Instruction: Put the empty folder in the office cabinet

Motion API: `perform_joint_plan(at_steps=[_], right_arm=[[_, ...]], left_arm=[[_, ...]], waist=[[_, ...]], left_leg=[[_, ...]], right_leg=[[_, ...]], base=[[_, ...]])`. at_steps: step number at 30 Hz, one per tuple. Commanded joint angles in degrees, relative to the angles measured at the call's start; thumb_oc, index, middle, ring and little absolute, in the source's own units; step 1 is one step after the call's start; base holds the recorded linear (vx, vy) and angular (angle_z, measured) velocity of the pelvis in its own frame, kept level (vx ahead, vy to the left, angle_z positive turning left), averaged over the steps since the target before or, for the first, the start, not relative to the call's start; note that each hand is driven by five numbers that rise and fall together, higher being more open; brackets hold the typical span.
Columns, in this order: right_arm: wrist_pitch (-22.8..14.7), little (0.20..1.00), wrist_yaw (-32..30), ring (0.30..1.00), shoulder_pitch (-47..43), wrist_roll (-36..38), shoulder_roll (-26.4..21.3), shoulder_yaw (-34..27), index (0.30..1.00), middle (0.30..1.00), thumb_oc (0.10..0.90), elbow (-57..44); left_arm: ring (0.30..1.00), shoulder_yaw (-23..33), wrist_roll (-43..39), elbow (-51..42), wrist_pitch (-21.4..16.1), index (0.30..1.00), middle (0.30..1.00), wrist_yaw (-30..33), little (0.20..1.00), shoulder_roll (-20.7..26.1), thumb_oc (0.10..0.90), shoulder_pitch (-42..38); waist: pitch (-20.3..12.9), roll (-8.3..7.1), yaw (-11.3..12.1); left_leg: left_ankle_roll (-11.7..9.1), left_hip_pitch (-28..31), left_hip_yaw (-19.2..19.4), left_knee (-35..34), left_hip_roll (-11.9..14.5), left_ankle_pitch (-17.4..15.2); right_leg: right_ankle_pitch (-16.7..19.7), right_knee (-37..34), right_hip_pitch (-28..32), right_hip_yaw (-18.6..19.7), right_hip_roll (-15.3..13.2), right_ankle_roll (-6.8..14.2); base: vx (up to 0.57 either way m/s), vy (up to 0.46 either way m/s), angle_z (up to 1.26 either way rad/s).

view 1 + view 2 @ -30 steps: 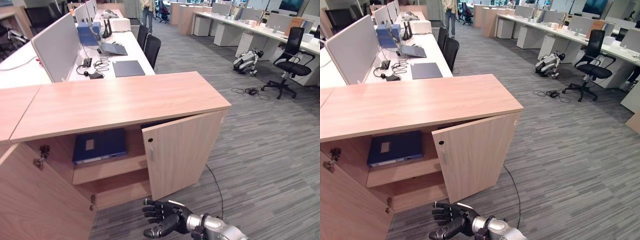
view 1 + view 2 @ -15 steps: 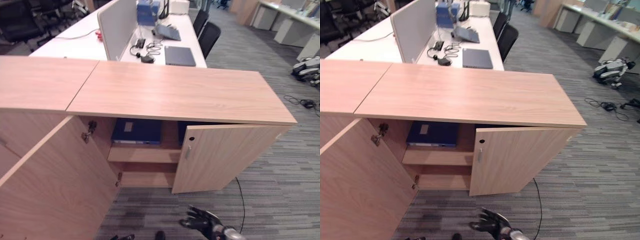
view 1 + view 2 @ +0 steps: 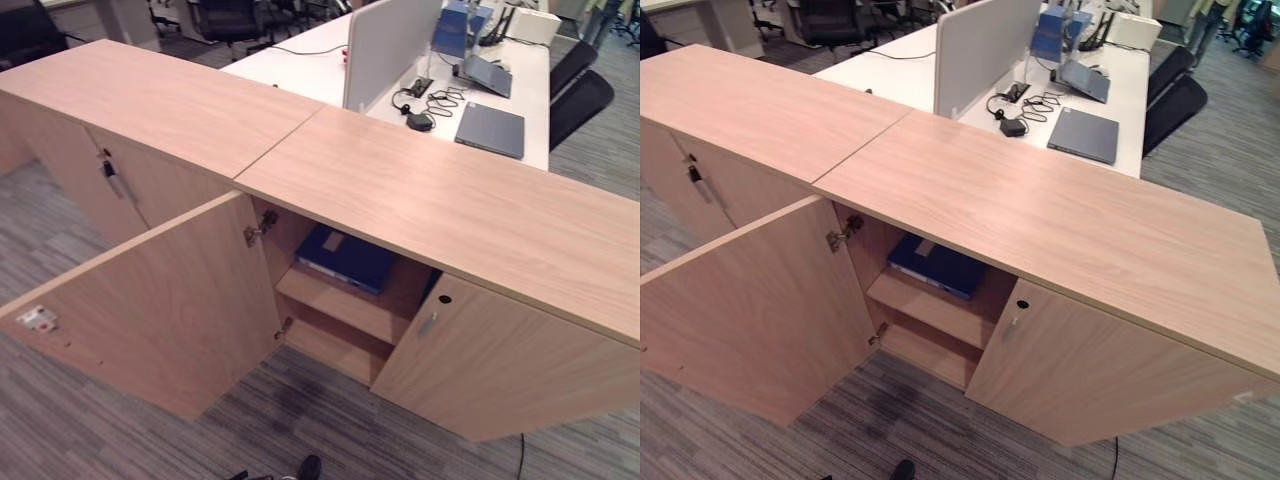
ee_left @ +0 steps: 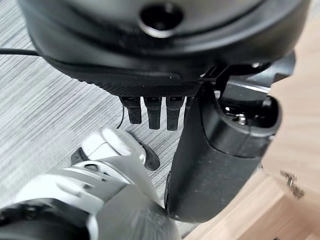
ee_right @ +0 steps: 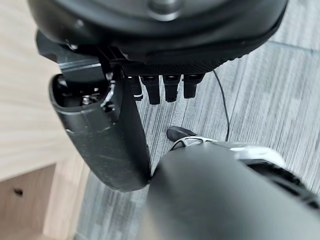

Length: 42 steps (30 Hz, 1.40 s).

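Note:
A dark blue folder (image 3: pixel 345 258) lies flat on the upper shelf inside the wooden office cabinet (image 3: pixel 450 210). The cabinet's left door (image 3: pixel 150 300) is swung wide open and its right door (image 3: pixel 500 360) stands ajar. My left hand (image 4: pixel 220 160) hangs over the grey carpet beside a wooden panel, its fingers straight and holding nothing. My right hand (image 5: pixel 105 145) likewise hangs over the carpet next to light wood, fingers straight and empty.
A closed neighbouring cabinet (image 3: pixel 110 110) joins on the left. Behind stands a white desk (image 3: pixel 300 70) with a grey divider (image 3: pixel 385 45), a closed grey laptop (image 3: pixel 489 129), cables and black office chairs (image 3: pixel 585 90). Grey carpet (image 3: pixel 90 430) lies in front.
The camera has swung, so the cabinet now shows from further left. My right hand, earlier low in front of the cabinet, has left the head views. The folder stays on its shelf.

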Motion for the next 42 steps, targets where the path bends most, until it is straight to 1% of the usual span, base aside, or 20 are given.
perform_joint_plan(at_steps=[1, 3, 5, 6, 7, 10, 12, 15, 17, 18, 19, 20, 21, 22, 23, 26, 27, 29, 33, 42], right_arm=[[2.7, 0.9, 0.1, 0.9, 4.3, -5.9, -0.6, 2.1, 0.9, 0.9, 0.8, 3.6], [2.7, 0.9, -1.0, 0.9, 2.2, -6.1, -3.2, 0.5, 0.9, 0.9, 0.8, 2.7], [2.6, 0.9, -1.3, 0.9, 0.8, -5.2, -4.1, -0.3, 0.9, 0.9, 0.8, 1.9], [2.6, 0.9, -1.3, 0.9, 0.8, -5.2, -4.1, -0.3, 0.9, 0.9, 0.8, 1.9], [2.7, 0.9, -1.5, 0.9, -0.1, -4.4, -4.9, -0.7, 0.9, 0.9, 0.8, 1.9], [3.0, 0.9, -1.1, 0.9, -1.3, -4.3, -6.3, -1.5, 0.9, 0.9, 0.8, 2.8], [2.8, 0.9, -0.7, 0.9, -1.0, -4.8, -6.5, -1.3, 0.9, 0.9, 0.8, 2.8], [2.8, 0.9, -0.3, 0.9, 0.2, -5.2, -6.7, -1.9, 0.9, 0.9, 0.8, 3.0], [3.0, 0.9, -0.2, 0.9, 0.3, -4.8, -7.3, -2.7, 0.9, 0.9, 0.8, 3.0], [3.0, 0.9, -0.1, 0.9, 0.4, -4.4, -8.0, -3.4, 0.9, 0.9, 0.8, 2.8], [3.0, 0.9, 1.5, 0.9, 0.4, -4.4, -10.7, -4.2, 0.9, 0.9, 0.8, 2.4], [3.1, 0.9, 1.7, 0.9, 1.5, -4.7, -11.3, -5.2, 0.9, 0.9, 0.8, 2.2], [3.7, 0.9, 2.4, 0.9, 1.8, -4.9, -12.0, -4.6, 0.9, 0.9, 0.8, 1.8], [3.8, 0.9, 2.4, 0.9, 1.7, -4.9, -11.8, -4.8, 0.9, 0.9, 0.8, 1.8], [3.5, 0.9, 2.6, 0.9, 0.2, -7.2, -10.7, -1.2, 0.9, 0.9, 0.8, 1.3], [3.7, 0.9, 1.8, 0.9, 0.4, -9.0, -9.4, 0.3, 0.9, 0.9, 0.8, -0.5], [3.8, 0.9, 1.8, 0.9, 0.4, -9.0, -9.4, 0.2, 0.9, 0.9, 0.8, -0.5], [4.2, 0.9, 3.1, 0.9, 0.1, -12.1, -9.7, 2.3, 0.9, 0.9, 0.8, -0.7], [4.2, 0.9, 2.6, 0.9, -1.4, -11.1, -9.3, 3.0, 0.9, 0.9, 0.8, -1.4], [4.2, 0.9, 2.3, 0.9, -1.1, -11.1, -8.4, 4.5, 0.9, 0.9, 0.8, -1.0]], left_arm=[[0.9, 1.8, -1.8, 2.0, 0.1, 0.9, 0.9, -0.7, 0.9, 1.1, 0.8, -3.8], [0.9, 2.2, -3.1, 1.2, -0.1, 0.9, 0.9, 0.4, 0.9, 1.1, 0.8, -5.1], [0.9, 2.2, -2.9, 0.9, -0.3, 0.9, 0.9, 1.1, 0.9, 1.0, 0.8, -5.3], [0.9, 2.2, -2.9, 0.9, -0.3, 0.9, 0.9, 1.1, 0.9, 1.0, 0.8, -5.3], [0.9, 2.2, -1.4, 1.0, -0.1, 0.9, 0.9, 1.6, 0.9, 1.2, 0.8, -4.7], [0.9, 4.9, 0.1, 2.4, -0.5, 0.9, 0.9, 2.6, 0.9, 3.2, 0.8, -2.7], [0.9, 6.0, 1.4, 2.3, -1.5, 0.9, 0.9, 3.1, 0.9, 4.8, 0.8, -2.5], [0.9, 7.5, 3.0, 1.3, -1.9, 0.9, 0.9, 3.6, 0.9, 8.6, 0.8, -2.7], [0.9, 8.2, 3.7, 0.9, -2.0, 0.9, 0.9, 3.6, 0.9, 10.7, 0.8, -2.5], [0.9, 9.1, 5.1, -0.7, -2.7, 0.9, 0.9, 4.0, 0.9, 14.6, 0.8, -3.1], [0.9, 11.8, 7.1, 0.4, -1.2, 0.9, 0.9, 0.2, 0.9, 29.6, 0.8, -4.6], [0.9, 13.6, 5.8, -1.6, -2.4, 0.9, 0.9, -0.9, 0.9, 33.3, 0.8, -3.2], [0.9, 13.2, 8.9, -1.6, -1.0, 0.9, 0.9, 0.6, 0.9, 38.7, 0.8, -6.6], [0.9, 12.9, 9.0, -1.4, -1.0, 0.9, 0.9, 0.6, 0.9, 39.0, 0.8, -7.1], [0.9, 4.2, 16.1, 0.6, -1.5, 0.9, 0.9, 1.9, 0.9, 42.5, 0.8, -18.6], [0.9, 1.7, 15.5, -0.2, -1.1, 0.9, 0.9, 2.7, 0.9, 39.0, 0.8, -24.5], [0.9, 1.6, 15.5, -0.1, -1.1, 0.9, 0.9, 2.7, 0.9, 39.0, 0.8, -24.7], [0.9, -4.8, 20.6, -2.3, -1.1, 0.9, 0.9, 4.3, 0.9, 41.0, 0.8, -31.9], [0.9, -11.0, 23.7, -4.1, -1.3, 0.9, 0.9, 5.3, 0.9, 40.3, 0.8, -38.8], [0.9, -23.4, 24.4, -1.1, -1.6, 0.9, 0.9, 3.8, 0.9, 37.8, 0.8, -55.6]], waist=[[4.2, 1.33, 1.3], [6.2, 1.7, 2.0], [6.3, 1.44, 1.3], [6.3, 1.44, 1.4], [5.8, 1.37, 1.1], [4.4, 1.99, 1.0], [3.5, 2.72, 0.4], [1.7, 3.73, 0.0], [1.2, 3.94, -0.1], [0.6, 4.3, -0.4], [0.2, 5.04, -0.4], [0.2, 5.23, -0.2], [-0.2, 5.57, -0.9], [-0.1, 5.4, -0.7], [-0.5, 5.39, -2.2], [-0.9, 5.14, -4.0], [-0.9, 5.14, -3.9], [-1.3, 5.2, -4.7], [-1.2, 5.02, -5.5], [-1.3, 4.18, -8.1]], left_leg=[[-1.7, -1.2, 5.2, 1.6, 2.1, -3.2], [-2.6, -4.8, 11.4, 5.9, 3.7, -4.2], [-1.4, -5.6, 23.2, 7.8, 7.7, -4.5], [-1.4, -5.6, 23.4, 7.9, 7.8, -4.6], [-1.7, -4.7, 28.8, 9.4, 10.8, -5.6], [-2.8, -1.6, 27.3, 9.3, 12.2, -7.2], [-3.4, 0.9, 26.3, 6.4, 12.5, -6.6], [-3.9, 3.6, 27.0, -0.4, 11.5, -4.9], [-4.1, 3.7, 27.2, -0.9, 11.2, -4.9], [-4.1, 3.9, 27.7, -1.0, 10.7, -5.4], [-4.1, 4.2, 28.1, -1.0, 10.6, -5.8], [-4.0, 4.2, 28.1, -1.0, 10.2, -5.9], [-3.9, 4.3, 28.4, -1.0, 10.0, -6.3], [-3.8, 4.3, 28.4, -1.0, 10.0, -6.3], [-3.5, 4.6, 30.0, -1.0, 9.7, -6.8], [-2.5, 5.2, 31.2, -1.0, 8.7, -7.9], [-2.5, 5.2, 31.3, -1.0, 8.7, -7.9], [-1.5, 5.7, 31.8, -1.0, 7.4, -9.0], [-0.4, 6.4, 32.6, -1.0, 6.3, -10.0], [1.3, 7.6, 35.7, -1.0, 5.2, -11.4]], right_leg=[[-4.8, 3.9, -0.2, 0.2, -1.7, 1.3], [-5.9, 3.7, 0.3, -1.4, -2.3, 1.5], [-5.1, 3.5, 0.1, -3.1, -3.3, 1.8], [-5.0, 3.5, 0.1, -2.9, -3.3, 1.8], [-4.6, 3.1, 0.1, -3.6, -3.6, 1.5], [-4.6, 2.8, 0.4, -3.1, -4.0, 1.0], [-4.7, 2.5, 0.3, -2.8, -3.6, 1.1], [-4.1, 1.5, 0.5, -3.6, -2.9, 1.6], [-3.7, 1.1, 0.6, -3.8, -3.0, 1.8], [-2.7, 0.4, 0.6, -3.6, -3.2, 2.4], [-2.3, 0.3, 0.6, -3.3, -3.3, 2.8], [-1.7, 0.3, 0.3, -3.1, -3.7, 3.4], [-1.1, 0.2, 0.0, -2.9, -4.0, 3.8], [-1.1, 0.2, 0.0, -2.9, -4.1, 3.9], [-0.5, 0.2, -0.3, -2.0, -4.5, 4.3], [0.7, 0.2, -0.8, -0.5, -5.3, 5.2], [0.7, 0.2, -0.8, -0.4, -5.4, 5.2], [1.7, 0.3, -1.0, 0.3, -6.3, 6.2], [2.5, 0.4, -1.2, 1.5, -7.1, 7.1], [4.7, 0.3, -2.7, 4.5, -7.9, 8.8]], base=[[-0.04, -0.107, 0.48], [-0.08, -0.056, 0.74], [-0.09, 0.044, 0.8], [-0.04, 0.024, 0.78], [0.01, 0.012, 0.61], [0.06, 0.042, 0.29], [0.06, 0.069, 0.07], [0.06, 0.09, 0.19], [0.03, 0.113, 0.24], [0.03, 0.147, 0.13], [0.02, 0.209, 0.09], [0.01, 0.171, 0.02], [-0.01, 0.127, -0.05], [0.01, 0.148, -0.05], [0.01, 0.141, -0.04], [0.0, 0.154, -0.27], [0.01, 0.143, -0.68], [0.02, 0.176, -0.52], [0.01, 0.11, -0.22], [-0.01, 0.079, -0.17]])
